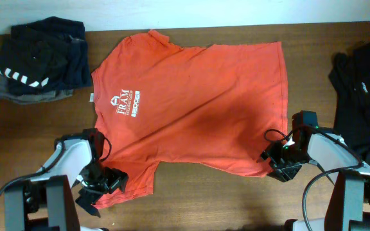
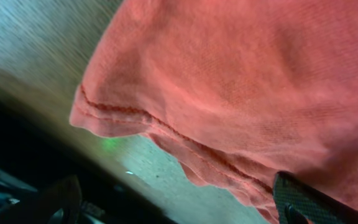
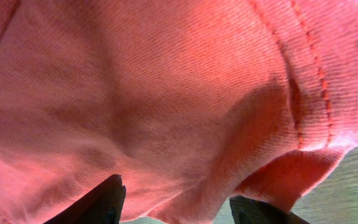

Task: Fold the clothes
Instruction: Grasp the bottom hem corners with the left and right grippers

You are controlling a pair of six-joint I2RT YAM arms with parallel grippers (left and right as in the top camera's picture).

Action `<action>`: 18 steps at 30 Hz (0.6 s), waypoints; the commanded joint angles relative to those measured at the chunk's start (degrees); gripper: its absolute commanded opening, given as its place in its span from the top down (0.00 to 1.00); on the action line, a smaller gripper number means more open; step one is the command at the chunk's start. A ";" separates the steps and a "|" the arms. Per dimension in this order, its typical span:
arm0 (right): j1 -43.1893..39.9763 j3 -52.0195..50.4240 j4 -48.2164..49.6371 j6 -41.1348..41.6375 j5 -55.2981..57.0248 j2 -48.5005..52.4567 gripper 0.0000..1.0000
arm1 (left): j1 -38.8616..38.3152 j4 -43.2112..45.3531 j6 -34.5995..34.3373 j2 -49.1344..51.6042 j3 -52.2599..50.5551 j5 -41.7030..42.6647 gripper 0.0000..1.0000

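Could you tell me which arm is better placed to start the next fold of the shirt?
Probably right: the right gripper has the shirt's hem corner between its fingers, while the left gripper stands wide open at the sleeve.

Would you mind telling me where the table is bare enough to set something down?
The table is bare left of the T-shirt, below the folded pile, and at the front between left claw and right claw. The black garment crowds the right side.
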 commanded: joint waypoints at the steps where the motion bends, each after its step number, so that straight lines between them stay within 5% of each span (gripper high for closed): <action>1: 0.13 -1.70 0.39 -0.55 4.57 1.40 0.40 | -0.07 6.69 -4.22 0.92 -4.42 4.13 0.01; 11: 0.13 -1.70 0.42 -0.55 4.55 1.40 0.40 | 0.79 8.72 -4.15 0.92 -5.55 4.74 0.03; 12: 0.13 -1.70 0.42 -0.55 4.57 1.40 0.40 | 0.79 9.01 -4.15 0.92 -5.55 4.74 0.07; 15: 0.13 -1.70 0.42 -0.55 4.55 1.40 0.40 | 0.79 9.11 -4.15 0.92 -5.55 4.76 0.47; 18: 0.13 -1.70 0.42 -0.55 4.57 1.40 0.40 | 0.79 9.11 -4.13 0.92 -5.55 4.74 0.72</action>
